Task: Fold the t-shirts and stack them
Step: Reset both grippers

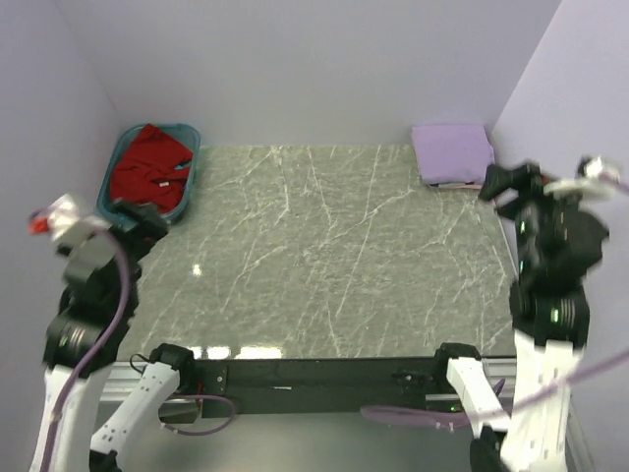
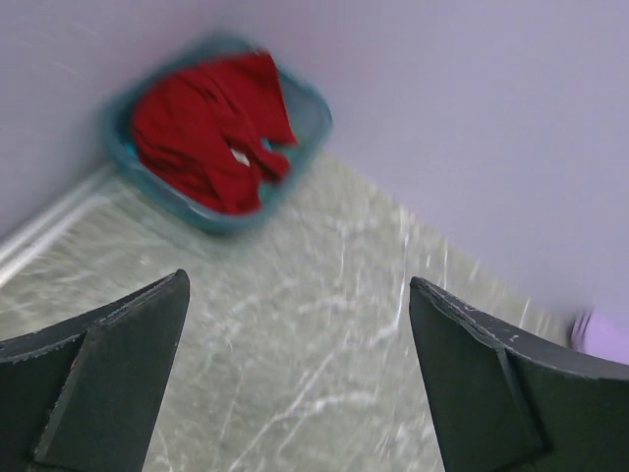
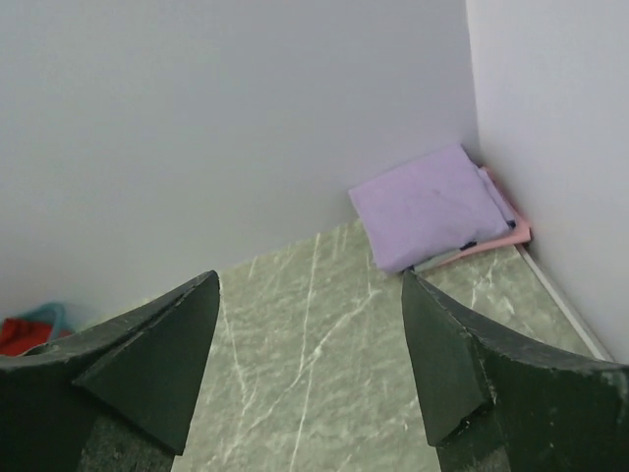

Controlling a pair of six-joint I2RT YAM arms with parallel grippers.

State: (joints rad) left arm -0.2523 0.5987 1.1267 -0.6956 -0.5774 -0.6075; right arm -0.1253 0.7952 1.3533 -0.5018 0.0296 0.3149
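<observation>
Left wrist view has my left claw (image 2: 297, 283) spread wide with nothing between its fingers, only bare table (image 2: 324, 393) under the gap. My right claw (image 3: 310, 280) is just as slack and empty.

The red shirt (image 2: 211, 133) lies crumpled in the tub (image 2: 313, 116), ahead of my left claw and off to its left, tight against the wall. The purple shirt (image 3: 428, 205) is folded flat ahead of my right claw and to its right, in the far corner. It sits on a pink shirt (image 3: 506, 236), with a thin pale layer between them that I cannot make out. I judge the stack begun and the red one the next to fetch.

My worries:
- The red shirt is bunched, so a blind pinch could catch several folds or a sleeve alone, and it would come up twisted and be hard to spread.
- It fills the tub to the rim. A finger closing too low or too far out could hook the rim and drag or tip the tub.
- The tub looks smeared in my left wrist view, so I judge its edge poorly.
- The stack is hemmed in by two walls. Setting another shirt there, I could knock a wall or shove the purple shirt askew.
</observation>
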